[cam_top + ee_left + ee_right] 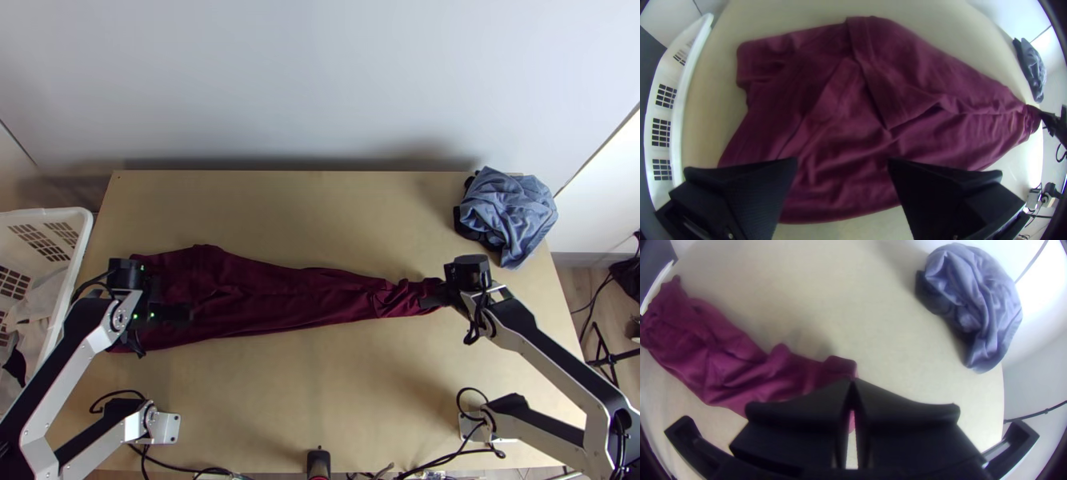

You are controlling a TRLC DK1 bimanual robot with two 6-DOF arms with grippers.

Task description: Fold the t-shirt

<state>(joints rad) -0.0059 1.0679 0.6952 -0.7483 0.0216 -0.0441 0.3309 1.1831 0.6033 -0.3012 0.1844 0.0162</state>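
Right gripper (429, 302) clamped on the t-shirt (280, 300), left gripper (178, 312) gaping above it; long axis runs sideways, narrow end pointing right

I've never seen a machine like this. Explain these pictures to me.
You are looking at two robot arms, the left arm and the right arm, at a wooden table. The top view comes from a camera high over the table, looking steeply down. Each wrist view comes from a camera on one arm, so the black fingers at its bottom edge are that arm's own.

A dark red shirt lies across the table, wide at one end and gathered narrow at the other. The right hand is closed on the narrow end. The left hand is open above the wide part, holding nothing.

A crumpled blue-grey cloth sits at the far right corner; a white basket stands at the left.
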